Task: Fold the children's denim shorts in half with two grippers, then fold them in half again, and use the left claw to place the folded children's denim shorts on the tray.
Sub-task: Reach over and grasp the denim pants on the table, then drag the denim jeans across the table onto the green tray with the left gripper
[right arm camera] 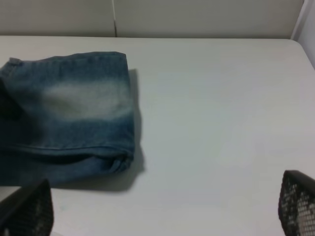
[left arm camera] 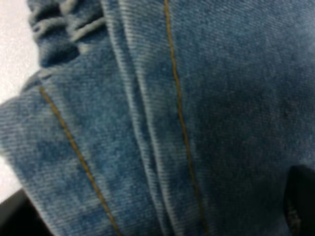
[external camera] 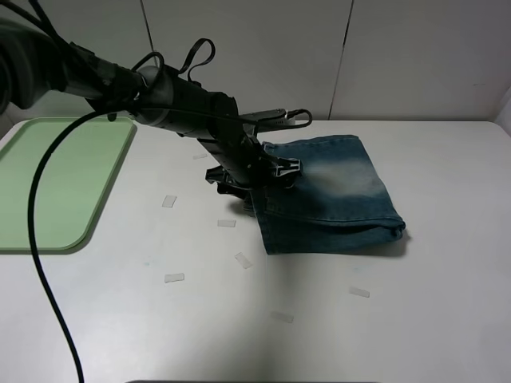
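From the high camera I see the children's denim shorts (external camera: 331,195) lying folded into a compact block on the white bench (external camera: 319,319), right of centre and well apart from the tray (external camera: 56,183), which sits at the left edge and is cut off by the frame. My left claw (external camera: 251,182) is down at the left edge of the shorts, but the arm and its cables cover most of the contact, so I cannot tell whether its fingers are closing on the cloth or only pressing beside it. The left wrist view is no help (it is filled with blurred denim (left arm camera: 162,118), seams and orange stitching, with just a dark finger (left arm camera: 300,201) at each side). Small pale strips (external camera: 173,278) are scattered on the bench; I cannot make out what they are.

The right gripper (right arm camera: 162,216) is outside the high view. Its own camera shows the two meshed fingers (right arm camera: 298,201) spread wide over bare bench, holding nothing, the shorts (right arm camera: 74,108) apart from them.
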Action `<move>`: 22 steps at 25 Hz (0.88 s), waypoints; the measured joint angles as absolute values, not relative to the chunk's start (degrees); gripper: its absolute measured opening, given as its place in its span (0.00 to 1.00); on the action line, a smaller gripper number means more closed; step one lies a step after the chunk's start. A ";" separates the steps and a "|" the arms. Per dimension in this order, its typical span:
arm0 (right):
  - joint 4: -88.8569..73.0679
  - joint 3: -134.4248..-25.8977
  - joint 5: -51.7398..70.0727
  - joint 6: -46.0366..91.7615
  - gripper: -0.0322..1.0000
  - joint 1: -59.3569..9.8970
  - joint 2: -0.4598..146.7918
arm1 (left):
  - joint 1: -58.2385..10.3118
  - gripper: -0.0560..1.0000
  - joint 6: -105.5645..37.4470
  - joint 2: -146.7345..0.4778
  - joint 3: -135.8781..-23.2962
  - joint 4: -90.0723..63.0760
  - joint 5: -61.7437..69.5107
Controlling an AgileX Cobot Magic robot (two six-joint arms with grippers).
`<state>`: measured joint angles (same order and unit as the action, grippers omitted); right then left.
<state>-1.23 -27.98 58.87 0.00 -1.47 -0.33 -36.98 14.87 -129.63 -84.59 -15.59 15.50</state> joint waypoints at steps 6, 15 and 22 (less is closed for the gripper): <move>-1.23 -27.98 58.87 0.00 0.70 -1.47 -0.33 | -36.98 0.60 14.97 -129.80 -84.59 -15.66 15.37; -1.23 -27.98 58.87 0.00 0.70 -1.47 -0.33 | -37.06 0.32 14.83 -129.80 -84.59 -16.06 15.37; -1.23 -27.98 58.87 0.00 0.70 -1.47 -0.33 | -37.06 0.32 14.59 -129.75 -84.65 -15.42 15.95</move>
<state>-1.23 -27.98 58.87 0.00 -1.47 -0.33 -37.06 14.59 -129.75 -84.65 -15.42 15.95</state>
